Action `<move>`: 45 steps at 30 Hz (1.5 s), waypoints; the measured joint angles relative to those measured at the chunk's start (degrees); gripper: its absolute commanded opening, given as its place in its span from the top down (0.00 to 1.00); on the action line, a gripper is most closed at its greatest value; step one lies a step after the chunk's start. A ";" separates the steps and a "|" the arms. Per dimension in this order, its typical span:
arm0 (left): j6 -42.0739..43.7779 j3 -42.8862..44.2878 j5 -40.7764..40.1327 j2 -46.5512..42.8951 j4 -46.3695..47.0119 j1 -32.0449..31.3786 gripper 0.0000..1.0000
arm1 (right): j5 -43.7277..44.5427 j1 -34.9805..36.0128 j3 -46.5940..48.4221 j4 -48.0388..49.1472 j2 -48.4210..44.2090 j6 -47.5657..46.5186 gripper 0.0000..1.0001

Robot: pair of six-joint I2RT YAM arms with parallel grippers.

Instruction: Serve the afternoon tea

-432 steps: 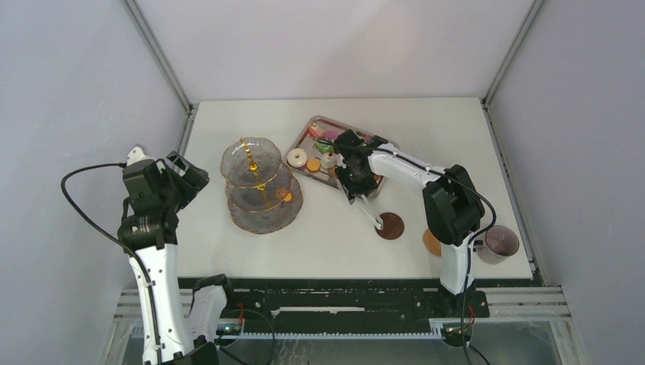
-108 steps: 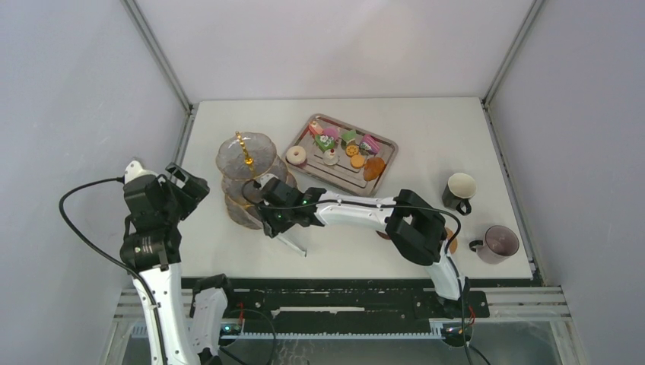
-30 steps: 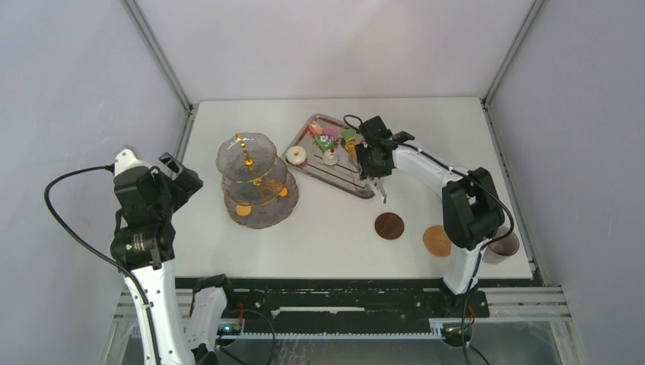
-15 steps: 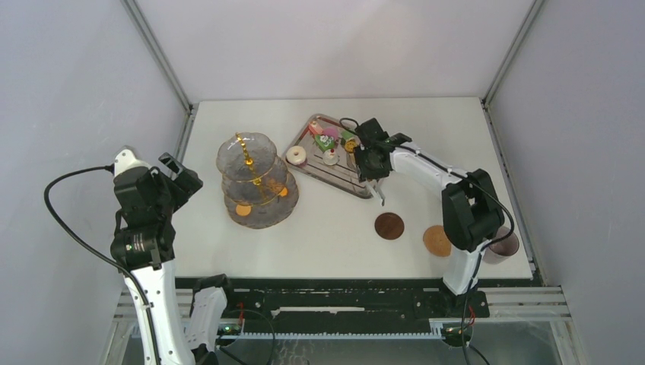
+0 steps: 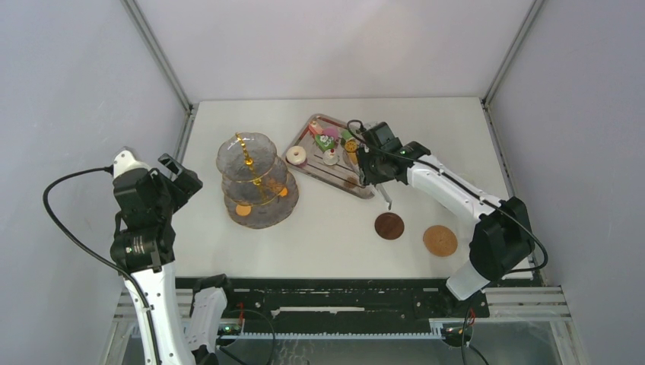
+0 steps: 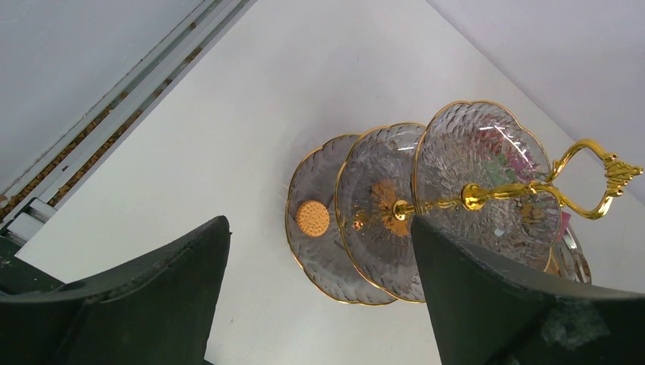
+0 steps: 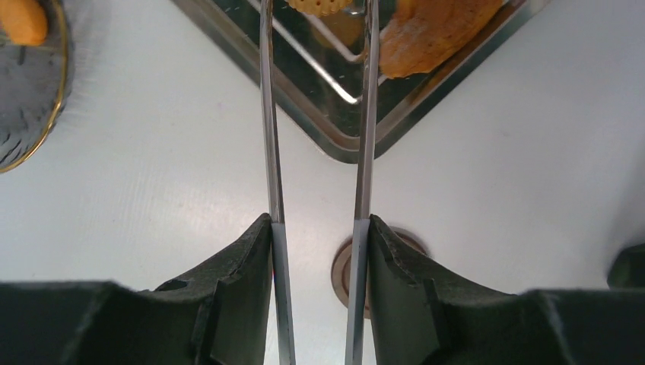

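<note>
Right gripper (image 7: pixel 316 243): clamped on the long metal tongs (image 7: pixel 267 137), one finger pressed against the outside of each blade, with the blades close but not touching. It hangs over the near right part of the steel tray (image 5: pixel 327 173). The tong handle trails toward the near edge of the table (image 5: pixel 335 243). The blade tips reach over the tray's corner, with an orange round cookie (image 7: pixel 319 6) lying between them at the frame's top edge. Whether the cookie is pinched cannot be told. A larger orange biscuit (image 7: pixel 433 34) lies in the tray just to the right of the blades. Also in the tray, left of the gripper: white ring donut (image 5: pixel 297 157) and small colourful cakes (image 5: pixel 327 138). Brown round coasters: one (image 5: pixel 389 226) on the table just beyond the tong handle, the other (image 5: pixel 440 240) to its right, apart from it. Three-tier glass stand (image 6: pixel 456 175): gold pole, standing left of the tray, with a stand cookie (image 6: pixel 312 217) on its bottom tier. Left gripper (image 5: pixel 179 176): fingers spread wide, holding nothing, raised left of the stand and well apart from it.
</note>
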 measured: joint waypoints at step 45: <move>0.07 0.00 -0.46 -3.10 -3.10 0.00 0.07 | -6.84 30.21 13.68 4.52 18.45 0.55 0.47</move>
